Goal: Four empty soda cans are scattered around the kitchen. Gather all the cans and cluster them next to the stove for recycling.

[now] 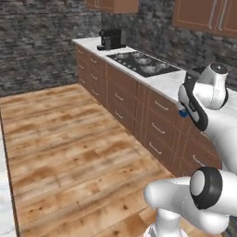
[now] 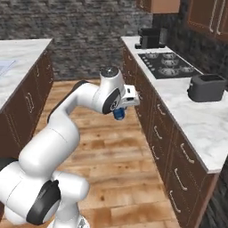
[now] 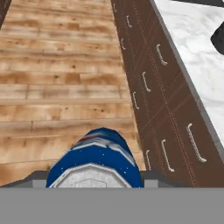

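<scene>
I counted one stove (image 2: 169, 63), one toaster (image 2: 206, 87) and one blue-and-white soda can (image 3: 94, 158), well short of the stove. The can sat between my gripper (image 2: 119, 114) fingers, pinched. My right base view showed the toaster; my hand view showed the can's silver top.

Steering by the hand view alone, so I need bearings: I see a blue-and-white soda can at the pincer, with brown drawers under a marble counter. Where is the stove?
Observer: The flat black gas stove is set into that same white marble counter, further along, ahead of the arm.
Operator: And the dark shape on the counter?
Observer: A dark grey toaster, standing on the counter short of the stove.
</scene>
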You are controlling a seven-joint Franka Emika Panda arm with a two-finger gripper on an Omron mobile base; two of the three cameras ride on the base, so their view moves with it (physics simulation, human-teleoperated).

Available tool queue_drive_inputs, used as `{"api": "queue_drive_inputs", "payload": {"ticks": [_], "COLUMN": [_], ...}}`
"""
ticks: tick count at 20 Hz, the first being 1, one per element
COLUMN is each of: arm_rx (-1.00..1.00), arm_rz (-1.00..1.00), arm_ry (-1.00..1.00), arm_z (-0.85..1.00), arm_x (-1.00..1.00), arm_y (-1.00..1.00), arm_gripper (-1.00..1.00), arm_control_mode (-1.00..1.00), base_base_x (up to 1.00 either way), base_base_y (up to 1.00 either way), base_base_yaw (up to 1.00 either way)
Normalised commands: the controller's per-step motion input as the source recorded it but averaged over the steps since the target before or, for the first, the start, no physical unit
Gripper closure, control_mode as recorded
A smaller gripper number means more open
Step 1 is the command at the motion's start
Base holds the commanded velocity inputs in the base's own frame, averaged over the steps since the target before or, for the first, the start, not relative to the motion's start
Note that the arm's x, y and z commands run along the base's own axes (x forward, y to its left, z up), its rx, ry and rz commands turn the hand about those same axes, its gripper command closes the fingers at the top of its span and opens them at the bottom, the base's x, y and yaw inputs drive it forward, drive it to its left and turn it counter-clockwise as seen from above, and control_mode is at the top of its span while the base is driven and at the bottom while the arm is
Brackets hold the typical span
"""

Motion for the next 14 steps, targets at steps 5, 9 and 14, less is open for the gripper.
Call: {"api": "queue_drive_inputs", "payload": {"ticks": [5, 9, 14], "arm_rx": [0.00, 0.00, 0.00], "arm_rz": [0.00, 0.00, 0.00], "arm_ry": [0.00, 0.00, 0.00], "arm_z": [0.00, 0.00, 0.00], "arm_x": [0.00, 0.00, 0.00], "arm_y": [0.00, 0.00, 0.00], "arm_gripper": [1.00, 1.00, 1.00], "arm_control_mode": [1.00, 1.00, 1.00], "base_base_x": [1.00, 1.00, 1.00], "base_base_y": [-0.26, -0.29, -0.06], "base_base_yaw": [0.48, 0.34, -0.24]}}
